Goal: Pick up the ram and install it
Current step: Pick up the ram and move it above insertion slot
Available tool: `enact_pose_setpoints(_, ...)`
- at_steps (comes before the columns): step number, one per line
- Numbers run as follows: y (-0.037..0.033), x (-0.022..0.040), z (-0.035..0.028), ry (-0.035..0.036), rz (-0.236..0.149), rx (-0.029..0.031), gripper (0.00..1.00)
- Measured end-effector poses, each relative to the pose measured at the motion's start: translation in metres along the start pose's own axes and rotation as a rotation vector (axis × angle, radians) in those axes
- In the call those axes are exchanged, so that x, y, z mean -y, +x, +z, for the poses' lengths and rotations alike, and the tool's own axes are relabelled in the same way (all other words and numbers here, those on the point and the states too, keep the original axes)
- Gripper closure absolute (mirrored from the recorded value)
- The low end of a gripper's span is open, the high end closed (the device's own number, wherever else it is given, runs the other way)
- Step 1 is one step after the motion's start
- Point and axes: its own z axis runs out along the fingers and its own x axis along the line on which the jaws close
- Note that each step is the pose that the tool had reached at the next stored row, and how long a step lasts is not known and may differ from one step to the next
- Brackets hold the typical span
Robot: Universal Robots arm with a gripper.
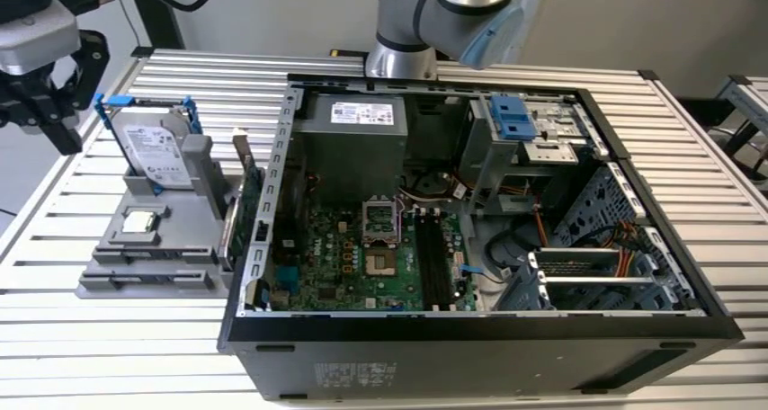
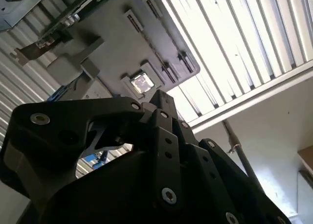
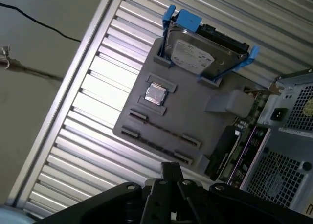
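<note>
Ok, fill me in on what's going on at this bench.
A robot arm's black end effector, shut and carrying nothing, hangs over the slatted metal table near a flat grey parts tray, beside an open black computer case. What looks like the ram, a thin dark stick, stands at the tray's edge, not yet picked up.

A robotics lab bench: slatted aluminium table (image 1: 702, 140), opened computer case (image 1: 480, 360).

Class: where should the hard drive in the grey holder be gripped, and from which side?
Probably from above, pinching the hard drive across its flat faces near the top: it stands upright, lower end sunk in the grey holder, top free.
</note>
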Motion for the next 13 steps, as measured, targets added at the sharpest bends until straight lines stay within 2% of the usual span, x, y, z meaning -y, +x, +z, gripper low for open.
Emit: enact_pose_setpoints(13,0.0,0.0,0.0,-0.0041,-0.229,-0.0123,1.0)
